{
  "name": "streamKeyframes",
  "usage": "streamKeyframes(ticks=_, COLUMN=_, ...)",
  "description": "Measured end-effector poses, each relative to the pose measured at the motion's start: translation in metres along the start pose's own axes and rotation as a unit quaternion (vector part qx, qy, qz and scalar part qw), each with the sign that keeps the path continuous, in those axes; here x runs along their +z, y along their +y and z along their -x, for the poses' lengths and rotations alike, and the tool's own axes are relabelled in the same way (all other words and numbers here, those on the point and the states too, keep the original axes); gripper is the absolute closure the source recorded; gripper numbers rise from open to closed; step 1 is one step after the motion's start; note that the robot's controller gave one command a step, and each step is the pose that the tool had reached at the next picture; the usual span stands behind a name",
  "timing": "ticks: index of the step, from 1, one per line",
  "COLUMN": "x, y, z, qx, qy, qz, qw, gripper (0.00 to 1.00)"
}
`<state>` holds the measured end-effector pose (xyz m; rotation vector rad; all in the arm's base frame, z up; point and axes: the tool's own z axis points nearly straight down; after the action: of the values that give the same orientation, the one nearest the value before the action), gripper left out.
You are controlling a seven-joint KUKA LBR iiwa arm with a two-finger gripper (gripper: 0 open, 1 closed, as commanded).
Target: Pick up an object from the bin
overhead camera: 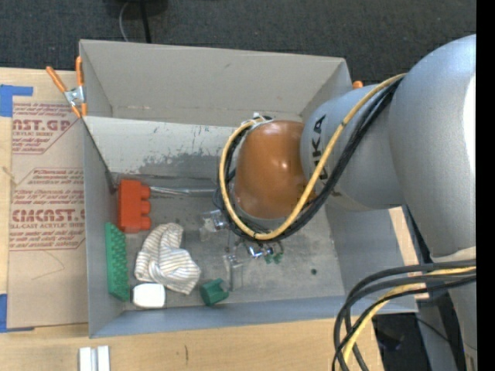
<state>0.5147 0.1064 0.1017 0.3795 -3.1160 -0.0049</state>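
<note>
Grey arm (433,130), black lettering (315,141) half hidden; gripper (251,253) near small green block (213,291)

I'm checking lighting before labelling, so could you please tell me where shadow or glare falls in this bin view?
Camera view: light is soft and even, no hard glare; a mild sheen sits on the orange wrist cover; a faint shadow darkens the bin floor around the end effector; the white block looks brightest.

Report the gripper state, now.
Gripper: open or shut cannot be told; it is down in the bin, right of the striped cloth.
</note>
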Motion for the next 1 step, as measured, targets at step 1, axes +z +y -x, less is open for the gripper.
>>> streamKeyframes(ticks=1, x=0.0014, y=-0.0013, z=0.0030, qx=0.018, qy=0.0003, qz=0.000, qw=0.9998, gripper=0.00)
